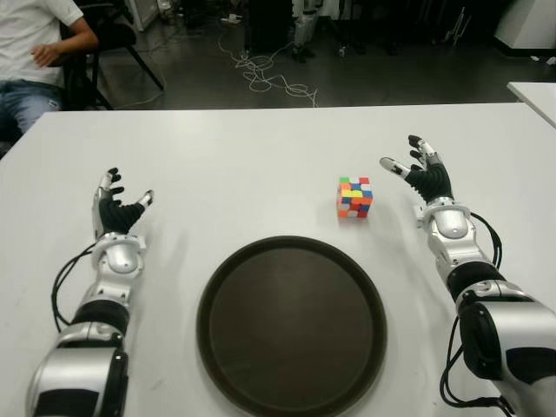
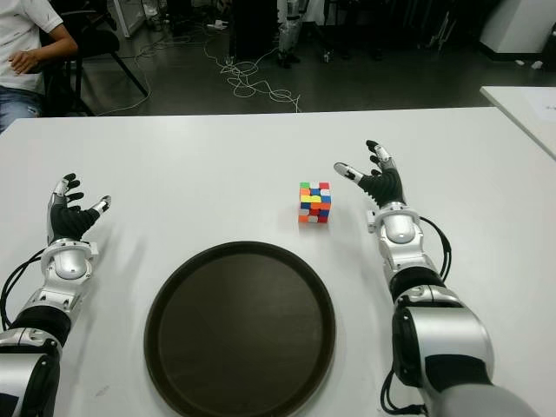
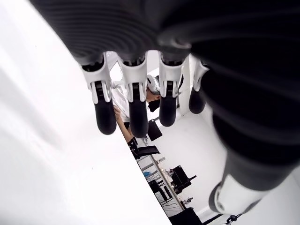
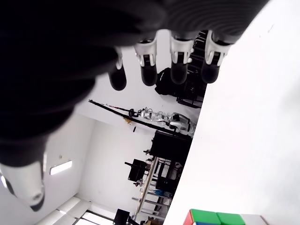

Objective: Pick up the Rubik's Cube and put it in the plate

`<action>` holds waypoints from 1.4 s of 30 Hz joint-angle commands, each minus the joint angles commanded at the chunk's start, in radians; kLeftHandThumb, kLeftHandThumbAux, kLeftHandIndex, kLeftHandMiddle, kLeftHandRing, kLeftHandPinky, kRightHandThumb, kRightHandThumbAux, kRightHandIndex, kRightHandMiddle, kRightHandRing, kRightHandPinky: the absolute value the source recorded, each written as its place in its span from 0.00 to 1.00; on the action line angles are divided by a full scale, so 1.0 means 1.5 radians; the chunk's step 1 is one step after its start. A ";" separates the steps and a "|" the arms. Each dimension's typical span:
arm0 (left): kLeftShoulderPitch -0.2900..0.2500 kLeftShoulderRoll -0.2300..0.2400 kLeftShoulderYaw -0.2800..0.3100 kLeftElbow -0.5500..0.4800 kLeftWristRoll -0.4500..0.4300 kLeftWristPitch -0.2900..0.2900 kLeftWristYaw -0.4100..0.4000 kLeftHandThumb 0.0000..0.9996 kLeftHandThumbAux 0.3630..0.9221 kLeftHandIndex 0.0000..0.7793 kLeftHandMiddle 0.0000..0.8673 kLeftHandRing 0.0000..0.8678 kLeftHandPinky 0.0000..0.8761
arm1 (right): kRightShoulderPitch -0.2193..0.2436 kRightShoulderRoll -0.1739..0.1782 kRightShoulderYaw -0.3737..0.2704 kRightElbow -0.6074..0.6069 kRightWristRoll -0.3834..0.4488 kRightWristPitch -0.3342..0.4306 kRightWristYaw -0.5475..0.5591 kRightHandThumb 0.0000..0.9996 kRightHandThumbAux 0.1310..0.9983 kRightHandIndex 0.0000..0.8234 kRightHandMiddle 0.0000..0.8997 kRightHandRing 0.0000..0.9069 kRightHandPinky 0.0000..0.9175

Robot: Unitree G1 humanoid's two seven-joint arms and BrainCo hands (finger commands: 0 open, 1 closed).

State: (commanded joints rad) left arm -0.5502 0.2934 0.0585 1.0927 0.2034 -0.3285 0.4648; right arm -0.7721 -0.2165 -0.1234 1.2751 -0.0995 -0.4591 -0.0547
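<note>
A multicoloured Rubik's Cube (image 1: 354, 197) stands on the white table (image 1: 261, 148), just beyond the far right rim of a round dark brown plate (image 1: 292, 325). The plate holds nothing. My right hand (image 1: 419, 172) is a short way to the right of the cube, fingers spread and holding nothing; its wrist view catches the cube's green top edge (image 4: 220, 218). My left hand (image 1: 116, 201) shows at the left of the plate, fingers spread too, apart from both objects.
A seated person (image 1: 39, 52) in a white shirt is beyond the table's far left corner. Cables (image 1: 265, 74) lie on the dark floor behind the table. Another white table's corner (image 1: 534, 95) shows at the far right.
</note>
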 joint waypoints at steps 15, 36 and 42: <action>0.002 -0.002 0.001 -0.001 -0.002 -0.009 0.000 0.28 0.71 0.15 0.20 0.21 0.25 | 0.000 0.000 0.000 0.002 0.001 0.004 -0.002 0.00 0.54 0.00 0.00 0.00 0.00; 0.002 -0.004 0.003 0.001 -0.001 -0.008 0.001 0.30 0.70 0.15 0.20 0.22 0.28 | 0.003 -0.005 0.003 0.005 -0.006 -0.003 -0.003 0.00 0.55 0.00 0.00 0.00 0.00; 0.002 -0.005 0.004 0.001 -0.004 -0.014 0.001 0.31 0.71 0.15 0.20 0.23 0.31 | 0.008 -0.002 0.039 -0.002 -0.045 -0.030 -0.028 0.00 0.55 0.00 0.00 0.00 0.01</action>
State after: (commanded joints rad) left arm -0.5472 0.2864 0.0649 1.0947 0.1981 -0.3499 0.4664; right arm -0.7608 -0.2190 -0.0648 1.2720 -0.1667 -0.5038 -0.0966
